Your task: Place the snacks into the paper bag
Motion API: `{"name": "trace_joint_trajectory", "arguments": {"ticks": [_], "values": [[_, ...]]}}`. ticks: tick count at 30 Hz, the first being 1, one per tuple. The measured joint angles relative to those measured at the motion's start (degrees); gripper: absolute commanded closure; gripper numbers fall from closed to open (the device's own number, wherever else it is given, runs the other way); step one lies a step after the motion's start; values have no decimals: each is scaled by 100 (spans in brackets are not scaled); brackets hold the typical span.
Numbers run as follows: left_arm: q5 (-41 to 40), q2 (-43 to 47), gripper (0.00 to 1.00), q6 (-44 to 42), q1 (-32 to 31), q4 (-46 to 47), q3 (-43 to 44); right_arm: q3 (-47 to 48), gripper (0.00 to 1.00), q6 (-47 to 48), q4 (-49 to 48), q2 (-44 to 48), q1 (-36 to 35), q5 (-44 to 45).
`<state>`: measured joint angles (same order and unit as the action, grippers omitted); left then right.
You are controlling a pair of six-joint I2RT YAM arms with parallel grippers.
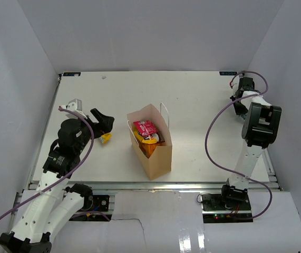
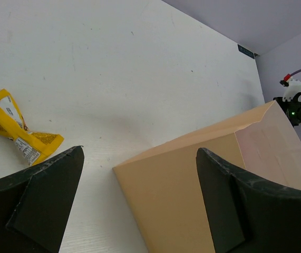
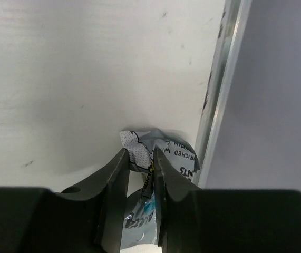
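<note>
The counter point(image 1: 203, 132) is a flat white board with a few faint scuffs. Pale grey walls point(image 1: 155, 31) close it in on the left, the back and the right. Along its right edge runs a metal rail point(image 3: 223, 79), with the right wall directly behind it.

The paper bag point(image 1: 158, 158) stands upright near the middle of the top view, its mouth open and its thin white handles point(image 1: 165, 112) showing at the far rim. A pink-red pack point(image 1: 145, 128) lies on top inside it, with an orange pack point(image 1: 149, 146) underneath. In my left wrist view the bag's tan side point(image 2: 176, 179) fills the lower right of the frame.

My left end effector point(image 2: 139, 155) is wide open, its two dark fingers spread far apart. It hovers left of the bag in the top view point(image 1: 102, 122). A yellow pack point(image 2: 13, 129) lies crumpled on the counter at the left of that wrist frame. From above it sits just beside my left fingers point(image 1: 106, 138).

My right end effector point(image 3: 139, 153) is at the upper right of the top view point(image 1: 240, 99), against the counter's far right edge. Its fingers are pinched together on a crumpled silver packet point(image 3: 174, 153) that lies on the counter touching the rail. I cannot read the print on it in full. A purple cable point(image 1: 209, 132) loops off my right arm over the counter.
</note>
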<state>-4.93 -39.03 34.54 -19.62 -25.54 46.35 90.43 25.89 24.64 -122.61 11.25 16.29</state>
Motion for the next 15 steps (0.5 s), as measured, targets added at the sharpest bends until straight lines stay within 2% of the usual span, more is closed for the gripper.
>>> {"name": "trace_joint_trajectory", "arguments": {"ticks": [2,8,11,15], "values": [[-26,68,2,24,0,-13,-57,-164,92,-39,11,105,0,-103],[-66,116,2,66,0,-63,-173,-734,92,-188,35,614,0,-756],[-96,162,2,109,2,-120,-280,-1025,92,-225,201,1043,15,-1604],[-227,219,2,251,0,-179,-450,-1141,92,-210,479,1709,22,-3174]]}}
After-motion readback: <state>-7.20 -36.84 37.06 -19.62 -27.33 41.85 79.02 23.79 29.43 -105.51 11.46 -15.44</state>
